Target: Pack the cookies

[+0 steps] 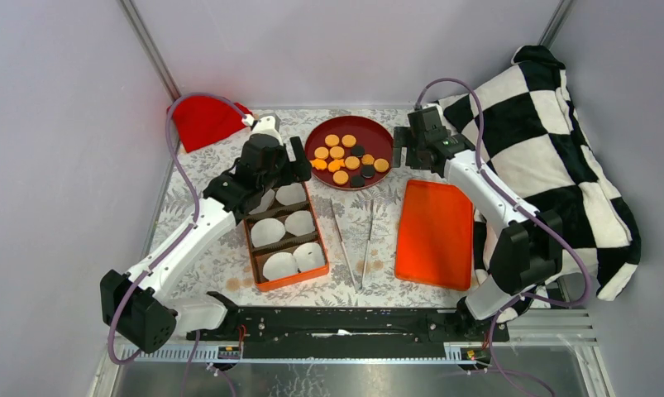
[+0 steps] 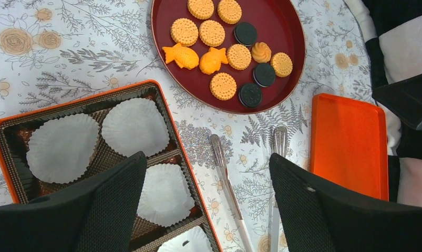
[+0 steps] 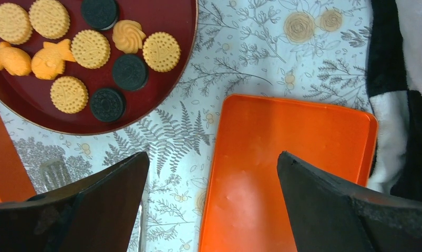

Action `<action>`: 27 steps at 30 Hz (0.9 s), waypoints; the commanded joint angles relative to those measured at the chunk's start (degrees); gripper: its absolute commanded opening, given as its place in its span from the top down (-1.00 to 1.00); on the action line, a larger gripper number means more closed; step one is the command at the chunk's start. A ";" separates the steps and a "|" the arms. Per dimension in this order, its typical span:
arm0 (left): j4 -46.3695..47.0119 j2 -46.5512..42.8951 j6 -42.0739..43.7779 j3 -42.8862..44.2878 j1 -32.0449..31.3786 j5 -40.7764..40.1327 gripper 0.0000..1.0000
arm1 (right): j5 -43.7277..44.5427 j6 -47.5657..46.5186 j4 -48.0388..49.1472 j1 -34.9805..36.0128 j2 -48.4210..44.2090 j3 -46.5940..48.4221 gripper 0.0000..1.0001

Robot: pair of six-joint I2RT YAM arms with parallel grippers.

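The cookies [image 1: 346, 157] are all seen on a dark red round plate [image 1: 374, 136] at the far middle of the desk [image 1: 212, 265], which is covered with a flowered cloth. Most of them are round and orange [image 2: 223, 85]. Some are black [image 2: 249, 95], two are shaped like a fish [image 2: 181, 55], and one is a small swirl [image 2: 261, 51]. They lie flat and close together, several touching.

Just left of the plate and nearer to the arms, an orange box [image 1: 284, 284] is placed. It is divided into compartments, and white paper cups [image 1: 268, 232] are set in them. One pair of tongs [image 1: 342, 240] is laid open on the desk between the box and an orange lid [image 1: 434, 234], which lies flat to the right.

The left gripper [image 2: 207, 157] is held above the far end of the box, close to the left rim of the plate. Its jaws are spread wide and nothing is held between them. The right gripper [image 3: 213, 155] is held by the right rim of the plate, over the far edge of the lid. Its jaws are also spread apart and nothing is gripped.

A black and white checked blanket [image 1: 551, 141] is heaped on the right side, and a red cloth [image 1: 203, 120] lies in the far left corner.
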 commanded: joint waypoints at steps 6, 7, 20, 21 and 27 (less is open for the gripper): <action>-0.32 0.98 -1.26 2.24 -0.39 -2.54 -0.82 | -3.55 -1.78 -4.42 0.46 -0.54 2.27 -0.99; -0.45 1.32 -1.67 2.29 -0.39 -2.18 -0.82 | -7.04 -1.20 -3.54 0.47 -1.41 0.80 -0.99; -0.45 0.62 -2.06 0.14 -0.39 0.35 -0.82 | -13.08 5.16 -0.35 15.93 -10.57 -18.14 -0.99; -0.49 0.29 -2.04 0.13 -0.39 0.46 -0.82 | -13.13 5.78 -0.35 16.90 -10.96 -18.83 -0.99; -1.32 -1.53 -2.06 0.02 -0.39 0.70 -0.82 | -9.48 6.15 -1.30 17.70 -13.10 -18.58 -0.99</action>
